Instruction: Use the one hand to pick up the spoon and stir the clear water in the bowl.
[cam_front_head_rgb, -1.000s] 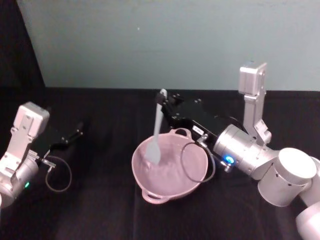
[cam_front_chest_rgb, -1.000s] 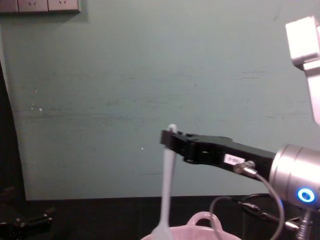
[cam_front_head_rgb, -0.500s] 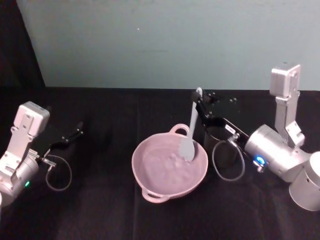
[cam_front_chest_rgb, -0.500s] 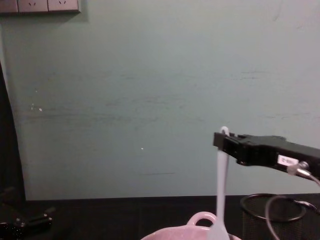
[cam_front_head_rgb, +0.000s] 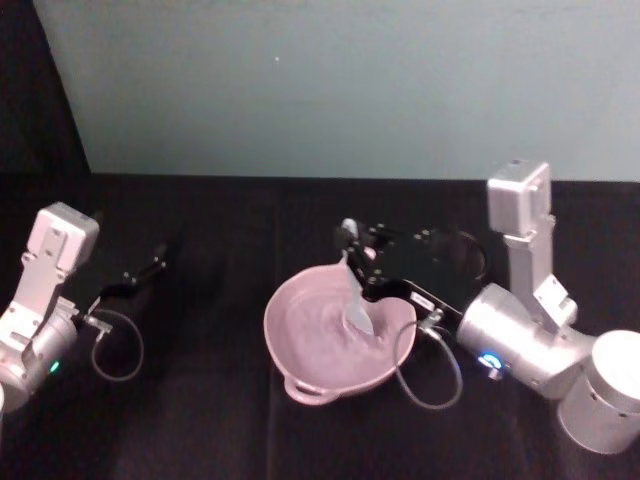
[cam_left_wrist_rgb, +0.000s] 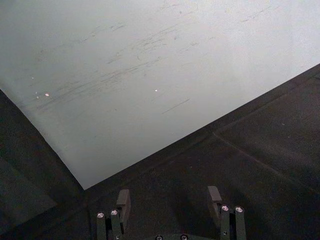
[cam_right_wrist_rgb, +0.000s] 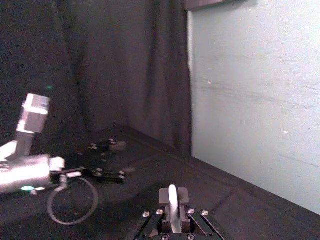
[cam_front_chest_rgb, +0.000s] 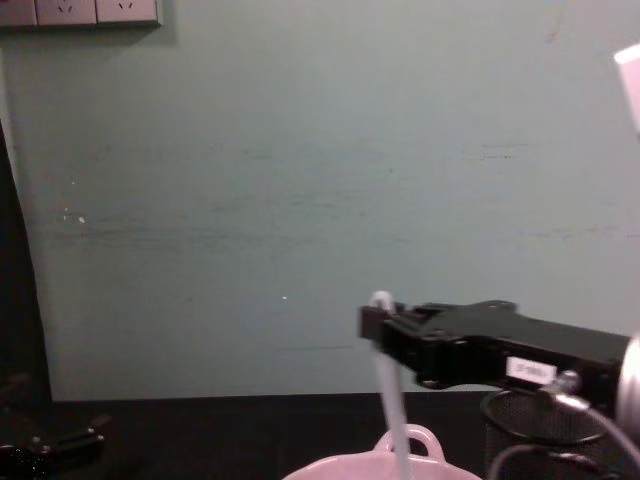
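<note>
Your right hand, the black boxy robot gripper (cam_front_head_rgb: 357, 252), sits above the far-right rim of the pale pink round bowl (cam_front_head_rgb: 270, 325). Its fingers are clamped narrow on the long slim white plastic spoon (cam_front_head_rgb: 355, 292), high up near the loop end of the handle. The spoon hangs steep, leaning a little, with its flat head down inside the bowl on the right side; whether the head touches the wall can't be told. The bowl stands mid-way across the black cloth tabletop (cam_front_head_rgb: 200, 400), with nothing bracing it. Risks: the grip is far from the head, so if the head drags on the bowl wall the spoon probably twists or slides in the fingers. A hard sideways push likely shoves or tips the bowl. A fast sweep would slop the water over the rim. The grey cable loop (cam_front_head_rgb: 432, 378) hangs just beside the bowl's right rim and could catch it. The black wire-mesh cup (cam_front_chest_rgb: 525, 440) stands near, behind the arm, so a wide swing may knock it. The left gripper (cam_left_wrist_rgb: 168, 199) is parked well apart at the left, fingers wide and empty.
</note>
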